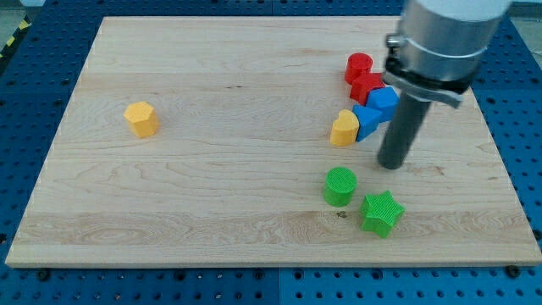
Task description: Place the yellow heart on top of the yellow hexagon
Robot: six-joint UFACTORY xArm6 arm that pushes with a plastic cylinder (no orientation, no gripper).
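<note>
The yellow heart (344,130) lies right of the board's middle, touching a blue block (366,120) on its right. The yellow hexagon (141,118) sits alone far off at the view's left. My tip (392,164) rests on the board just right of and slightly below the heart, about a block's width from it, below the blue blocks.
A second blue block (384,100), a red cylinder (358,66) and another red block (367,86) cluster above and right of the heart. A green cylinder (340,185) and a green star (381,212) lie below my tip. The wooden board (212,212) sits on a blue perforated table.
</note>
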